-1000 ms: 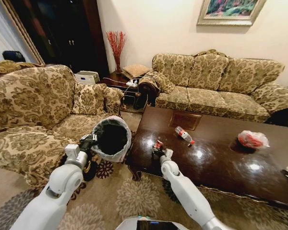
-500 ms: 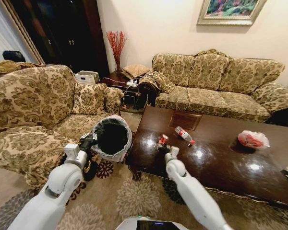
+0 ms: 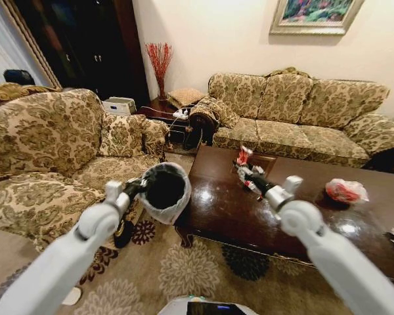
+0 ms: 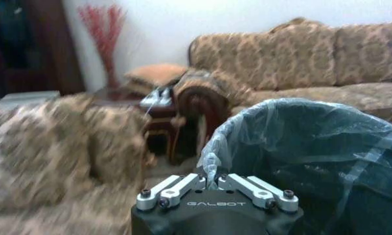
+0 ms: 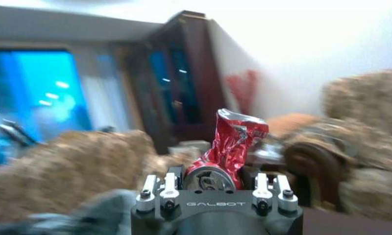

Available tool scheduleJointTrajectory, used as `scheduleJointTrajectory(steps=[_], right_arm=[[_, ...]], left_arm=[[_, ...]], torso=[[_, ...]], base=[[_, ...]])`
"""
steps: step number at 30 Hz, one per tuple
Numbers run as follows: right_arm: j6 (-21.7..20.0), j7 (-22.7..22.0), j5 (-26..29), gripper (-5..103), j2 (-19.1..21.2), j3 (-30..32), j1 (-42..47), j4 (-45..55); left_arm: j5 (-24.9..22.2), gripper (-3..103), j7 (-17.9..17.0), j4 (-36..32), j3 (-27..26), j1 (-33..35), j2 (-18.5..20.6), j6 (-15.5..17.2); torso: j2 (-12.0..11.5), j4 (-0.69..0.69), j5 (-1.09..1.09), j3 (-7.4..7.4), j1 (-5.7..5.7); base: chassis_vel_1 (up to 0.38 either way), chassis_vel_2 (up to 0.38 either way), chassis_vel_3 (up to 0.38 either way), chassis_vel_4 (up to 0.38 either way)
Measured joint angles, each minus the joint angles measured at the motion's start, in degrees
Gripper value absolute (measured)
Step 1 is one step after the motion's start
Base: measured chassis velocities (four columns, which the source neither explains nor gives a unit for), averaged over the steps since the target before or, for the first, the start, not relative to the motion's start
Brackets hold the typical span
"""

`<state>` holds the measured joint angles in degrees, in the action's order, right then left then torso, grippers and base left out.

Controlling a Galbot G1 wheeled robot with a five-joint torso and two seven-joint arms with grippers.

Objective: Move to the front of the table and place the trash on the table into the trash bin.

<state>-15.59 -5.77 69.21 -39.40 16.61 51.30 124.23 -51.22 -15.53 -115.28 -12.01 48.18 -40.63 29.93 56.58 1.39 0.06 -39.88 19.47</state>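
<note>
Right hand (image 3: 244,167): gripping the crushed red can (image 3: 243,155) above the surface (image 3: 302,216), long axis pointing upward.
Left hand (image 3: 139,187): pinching the trash bin (image 3: 165,191) liner.

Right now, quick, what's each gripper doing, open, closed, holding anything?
Left gripper: closed on the rim of the round black trash bin with plastic liner.
Right gripper: closed on the crumpled red can, raised above the table.

The bin (image 3: 164,191) is hanging off the desk's (image 3: 230,210) left end, in the left claw (image 3: 136,188); the can (image 3: 243,155) is sitting in the right claw (image 3: 248,172) above the desk; the bag (image 3: 345,191) is lying on it, farther right.
</note>
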Motion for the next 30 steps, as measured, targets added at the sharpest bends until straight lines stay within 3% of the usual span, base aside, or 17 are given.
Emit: scheduleJointTrajectory(steps=[1, 4, 5, 7, 14, 21, 27, 30], right_arm=[[0.0, 0.0, 0.0, 50, 0.0, 0.0, 0.0, 0.0], [-0.51, -2.76, 7.59, 50, 0.9, -5.66, -9.73, 1.56], [-0.51, -2.76, 7.59, 50, 0.9, -5.66, -9.73, 1.56], [-0.59, -3.59, 10.35, 50, 0.34, -10.45, -16.0, 0.05], [-1.98, -5.98, 9.97, 50, -3.95, -21.78, -22.64, -3.65], [-4.63, -9.49, 7.12, 50, -7.2, -26.03, -21.78, -4.97], [-6.24, -10.49, 5.76, 47, -7.24, -26.03, -21.32, -4.72], [-6.26, -9.77, 4.24, 57, -7.22, -25.65, -21.3, -4.86]], left_arm=[[0.0, 4, 0.0, 0.0, 0.0, 0.0, 0.0, 0.0], [-1.77, 4, -0.91, 4.91, 11.07, -11.53, -2.39, 0.8], [-1.77, 4, -0.91, 4.91, 11.07, -11.53, -2.39, 0.8], [-2.54, 4, -2.31, 7.84, 16.74, -17.2, -5.24, 1.42], [-3.52, 4, -3.07, 13.06, 24.57, -25.32, -9.93, 2.09], [-3.99, 4, -2.97, 13.79, 25.49, -27.39, -10.18, 2.1], [-3.95, 4, -2.86, 13.31, 24.53, -26.7, -9.63, 2.1], [-3.81, 4, -2.85, 12.63, 24.0, -25.98, -9.58, 2.09]], torso=[[0.0, 0.0, 0.0, 0.0, 0.0], [0.0, 0.0, -0.06, -0.01, 0.01], [0.0, 0.0, -0.06, -0.01, 0.01], [-0.01, 0.02, -0.06, -0.01, 0.01], [-0.01, 0.01, -0.05, -0.02, 0.02], [-0.01, 0.02, -0.04, 0.0, 0.0], [-0.01, 0.02, -0.05, 0.0, 0.0], [-0.01, 0.02, -0.06, 0.0, 0.0]], base=[[0.0, 0.0, 0.0, 0.0], [0.0, 0.0, 0.0, 0.0], [0.0, 0.0, 0.0, 0.0], [0.0, 0.0, 0.0, 0.0], [0.0, 0.0, 0.0, 0.0], [0.0, 0.0, 0.0, 0.0], [0.0, 0.0, 0.0, 0.0], [0.0, 0.0, 0.0, 0.0]])
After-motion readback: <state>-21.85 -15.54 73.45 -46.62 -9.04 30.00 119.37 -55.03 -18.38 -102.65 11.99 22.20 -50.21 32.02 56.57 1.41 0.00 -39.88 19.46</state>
